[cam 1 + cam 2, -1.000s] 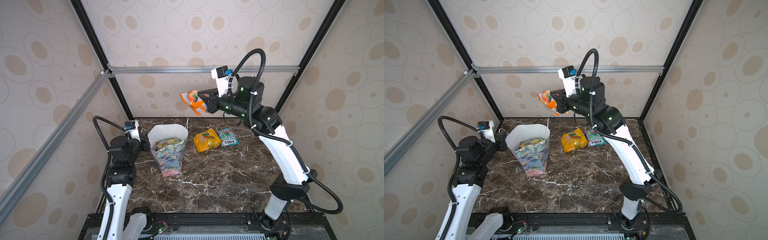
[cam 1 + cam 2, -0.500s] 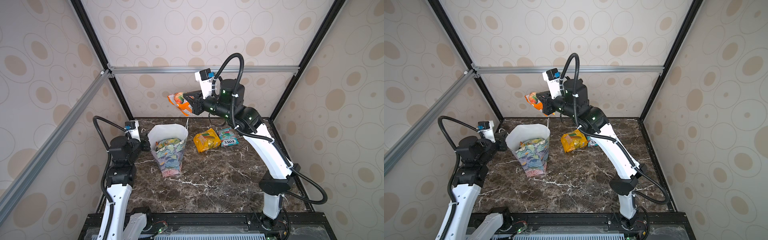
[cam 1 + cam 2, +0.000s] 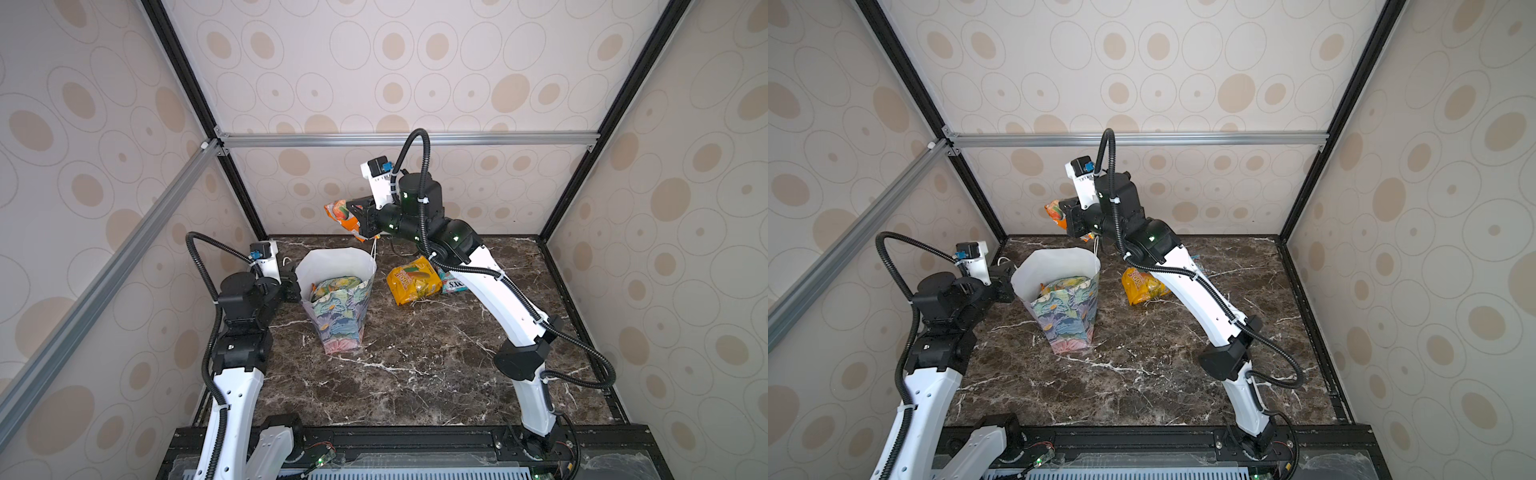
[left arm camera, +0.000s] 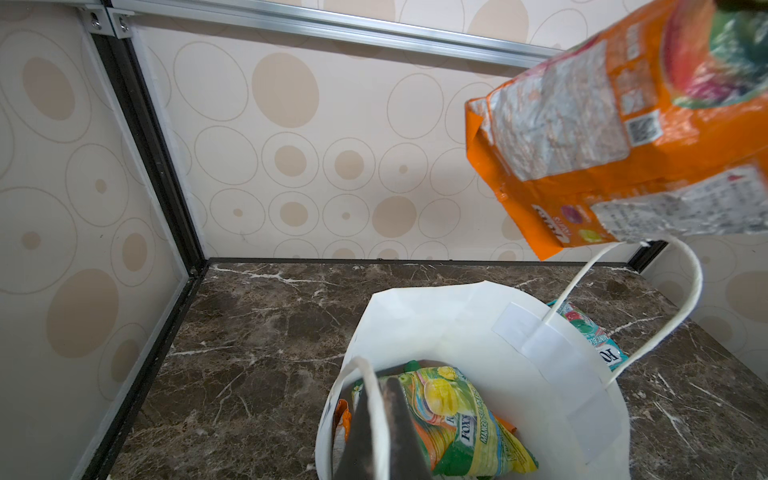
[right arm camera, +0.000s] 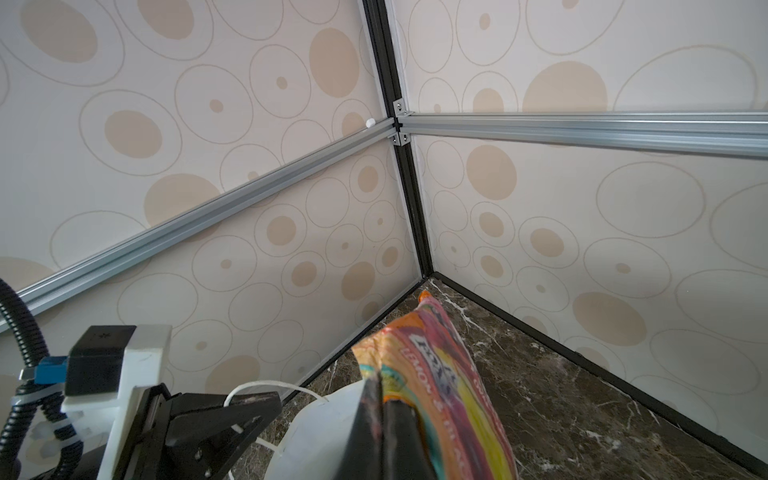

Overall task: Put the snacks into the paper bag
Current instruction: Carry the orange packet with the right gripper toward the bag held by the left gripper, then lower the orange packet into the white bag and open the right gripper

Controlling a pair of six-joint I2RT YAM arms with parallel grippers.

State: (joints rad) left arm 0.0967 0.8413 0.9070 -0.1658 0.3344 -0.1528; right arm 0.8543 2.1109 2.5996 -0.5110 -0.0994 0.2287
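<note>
Both pincers are closed. The right pincer (image 5: 381,409) clamps one edge of an orange packet (image 3: 340,212), holding it in the air over the far side of the paper bag (image 3: 338,322); the packet's far end is cut off in the left wrist view. The left pincer (image 4: 376,419) pinches the bag's near rim, its tips partly hidden by the white handle. Inside the bag, a green-yellow packet (image 4: 461,424) covers others that are barely visible. On the worktop (image 3: 415,370) beside the bag lies a yellow packet (image 3: 413,281), with a teal packet (image 3: 452,285) half hidden by the right arm (image 3: 498,299).
</note>
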